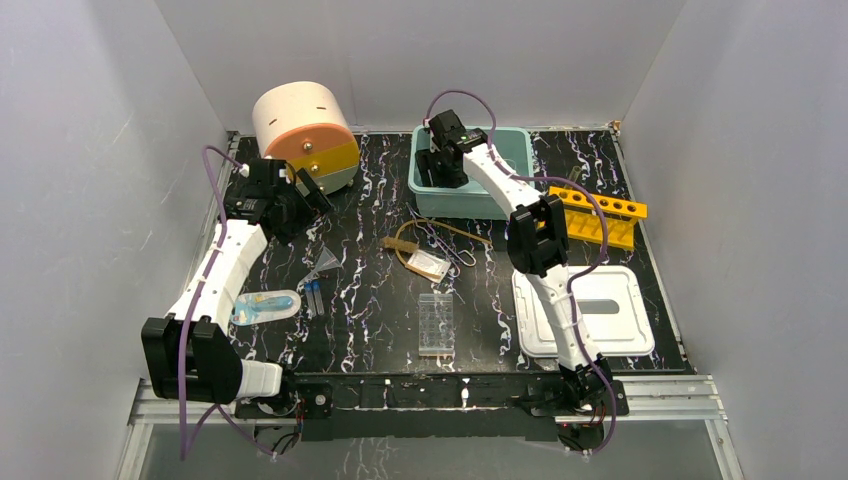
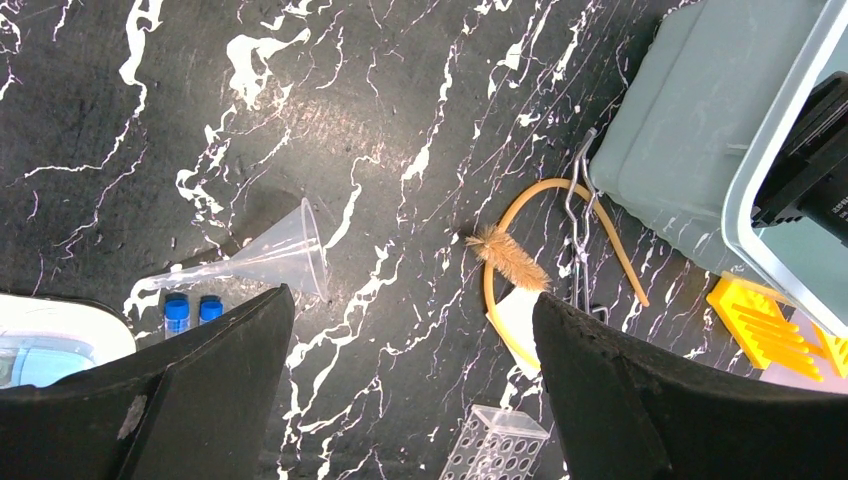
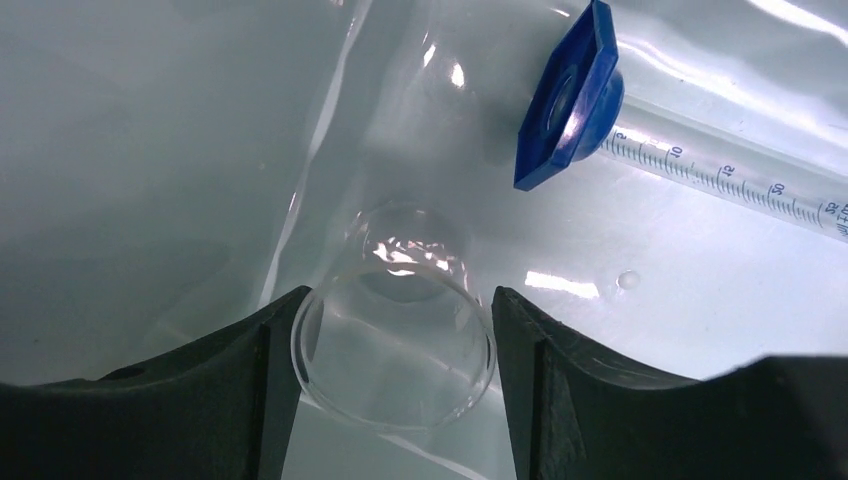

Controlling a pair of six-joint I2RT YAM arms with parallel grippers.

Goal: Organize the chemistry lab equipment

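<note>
My right gripper [image 1: 441,168] reaches down into the teal bin [image 1: 512,145]. In the right wrist view it [image 3: 398,305] is open around the little clear beaker [image 3: 395,350], a finger on each side. The blue-footed cylinder [image 3: 568,98] lies on the bin floor beside it. My left gripper [image 1: 305,195] is open and empty above the table, next to the drum; in its own view [image 2: 410,305] it looks down on the clear funnel [image 2: 275,250], two blue-capped tubes [image 2: 190,310], metal tongs [image 2: 578,225], the tan-looped tag [image 2: 520,320] and the well plate [image 2: 495,445].
The cream-and-orange drum [image 1: 305,135] stands at the back left. The yellow holed rack [image 1: 600,215] and a white tray [image 1: 590,310] are on the right. A white dish [image 1: 265,305] lies at the left. A small brush [image 2: 510,258] lies by the tan loop.
</note>
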